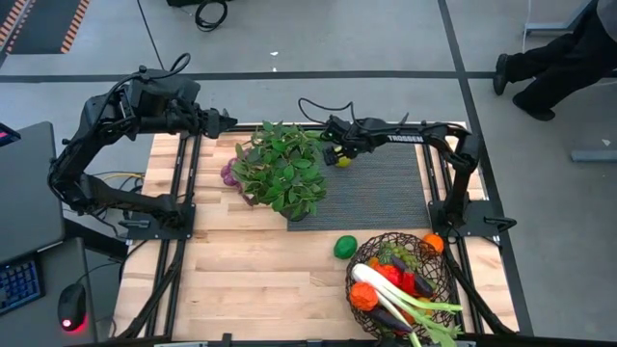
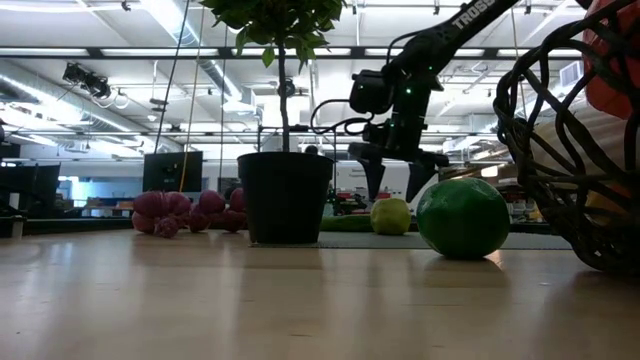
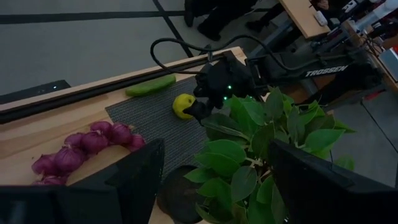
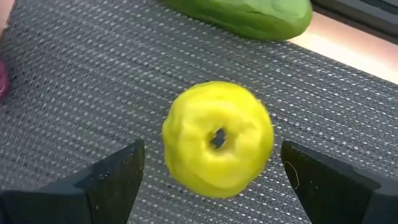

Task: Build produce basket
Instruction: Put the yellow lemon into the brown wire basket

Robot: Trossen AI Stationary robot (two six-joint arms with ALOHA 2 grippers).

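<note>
1. High view: the right gripper (image 1: 336, 154) reaches over the far edge of the black ribbed mat (image 1: 386, 188), its fingers spread on either side of the lemon (image 1: 343, 161), beside the potted plant (image 1: 281, 170). The left gripper (image 1: 228, 122) waits at the table's far left edge, fingers apart, holding nothing. The basket (image 1: 359, 278) sits at the near right, filled with produce; a lime (image 1: 345, 247) lies just beside it on the wood, and red onions (image 1: 229, 173) lie left of the plant.
2. Low view: the right gripper (image 2: 394, 180) hangs just above the lemon (image 2: 391, 216), not closed on it; the lime (image 2: 463, 218) rests near the basket (image 2: 560, 150).
3. Left wrist view: red onions (image 3: 87, 146), lemon (image 3: 183, 106) and a cucumber (image 3: 151, 85) show past the wide-set fingers (image 3: 134, 180).
4. Right wrist view: the lemon (image 4: 217, 138) lies on the mat between the open fingers (image 4: 115, 174), the cucumber (image 4: 249, 15) beyond it.
</note>
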